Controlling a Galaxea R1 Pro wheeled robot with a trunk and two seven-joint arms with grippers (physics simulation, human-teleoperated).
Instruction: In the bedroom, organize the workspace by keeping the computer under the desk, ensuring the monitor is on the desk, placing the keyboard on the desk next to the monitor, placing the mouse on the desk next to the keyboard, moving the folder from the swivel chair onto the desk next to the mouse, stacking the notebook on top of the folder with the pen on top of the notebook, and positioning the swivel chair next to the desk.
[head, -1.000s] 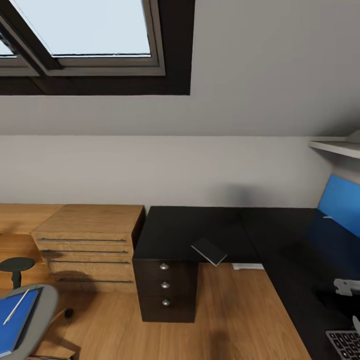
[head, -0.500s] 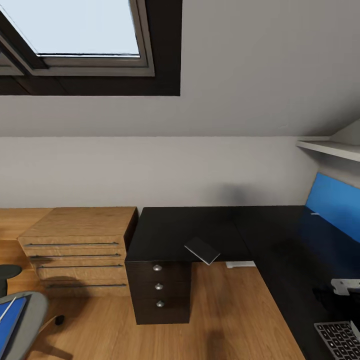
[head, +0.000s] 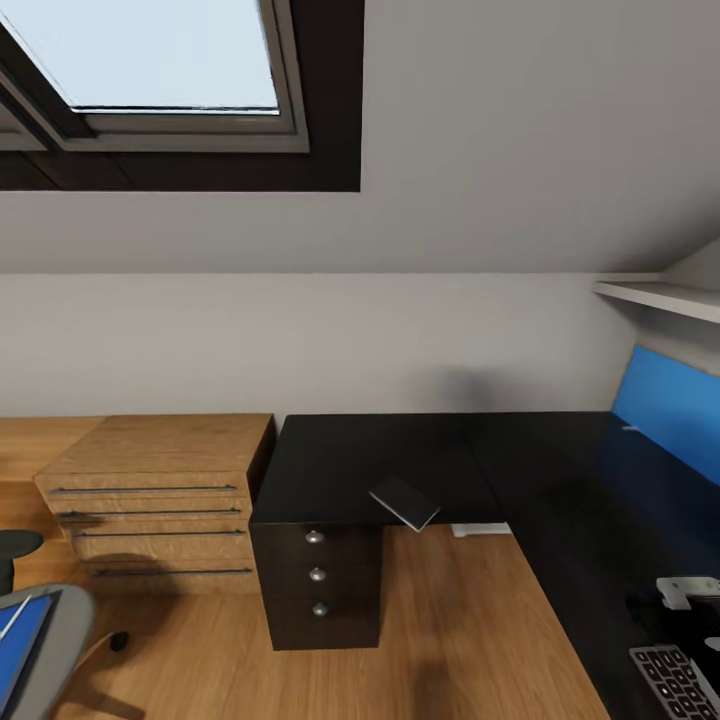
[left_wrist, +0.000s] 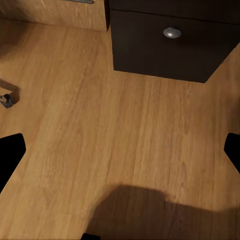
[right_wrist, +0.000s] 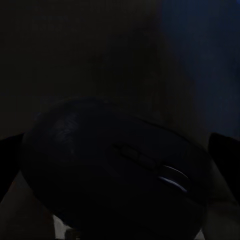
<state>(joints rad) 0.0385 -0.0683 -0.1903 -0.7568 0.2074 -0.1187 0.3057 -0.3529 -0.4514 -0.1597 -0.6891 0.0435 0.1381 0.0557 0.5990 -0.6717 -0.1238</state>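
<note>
The mouse (right_wrist: 117, 170) is seen between the right hand's (right_wrist: 120, 150) wide-spread fingers, not clamped; a hasty closure could knock it off the counter (head: 400, 460).

Black mouse (right_wrist: 115, 170) on dark desk (head: 400, 460)

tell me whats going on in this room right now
A two-armed robot is tidying a bedroom workspace. Its right pincer's camera looks straight at a dark mouse sitting between the fingers; whether it is gripped is unclear. The keyboard lies on the black desk near the blue monitor. A notebook overhangs the desk edge. The blue folder sits on the swivel chair.
</note>
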